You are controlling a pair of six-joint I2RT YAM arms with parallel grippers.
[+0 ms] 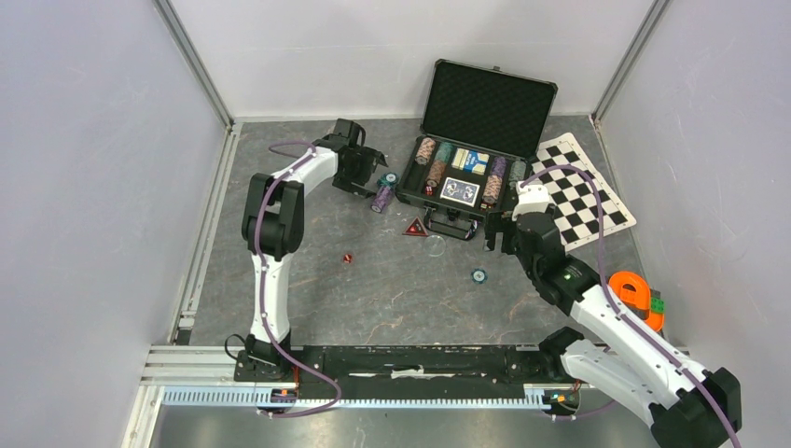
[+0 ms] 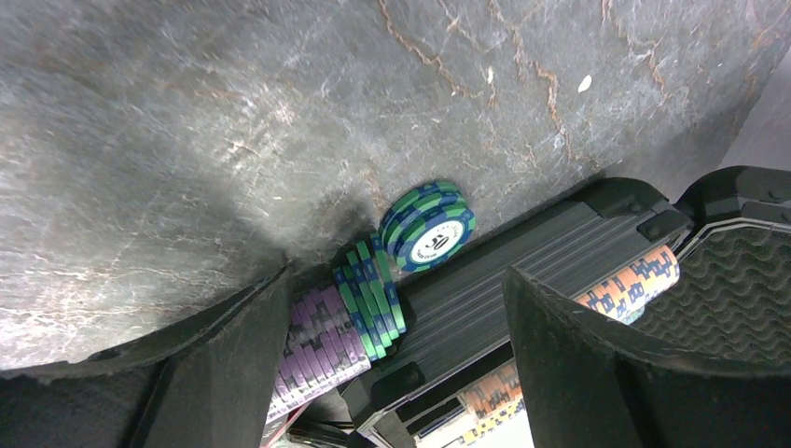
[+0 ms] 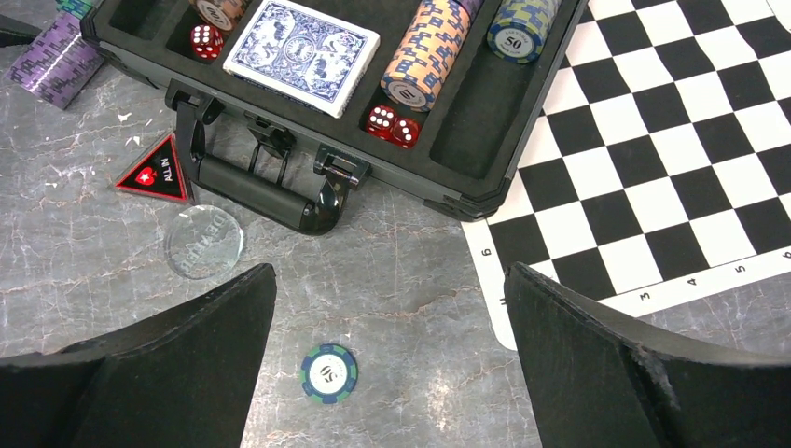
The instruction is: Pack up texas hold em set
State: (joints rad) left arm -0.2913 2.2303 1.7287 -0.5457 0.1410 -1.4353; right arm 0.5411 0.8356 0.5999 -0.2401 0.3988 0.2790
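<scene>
The black case [image 1: 489,103] lies open at the back, with rows of striped chips [image 1: 436,173], blue card decks [image 1: 460,191] and red dice [image 3: 393,125] in its tray. My left gripper [image 1: 375,179] is open by the case's left wall. A loose row of purple chips [image 2: 312,345] and green chips [image 2: 371,297] lies between its fingers, against the left one. My right gripper [image 3: 390,276] is open above the floor, a single green-blue chip [image 3: 327,373] below it. The red triangular marker [image 3: 154,173] lies by the case handle [image 3: 266,194]. A lone red die [image 1: 347,258] sits mid-floor.
A black-and-white checkered mat [image 1: 580,191] lies right of the case. A clear round disc [image 3: 204,242] rests near the marker. An orange ring-shaped object [image 1: 634,294] sits behind my right arm. Grey walls close in the floor on three sides.
</scene>
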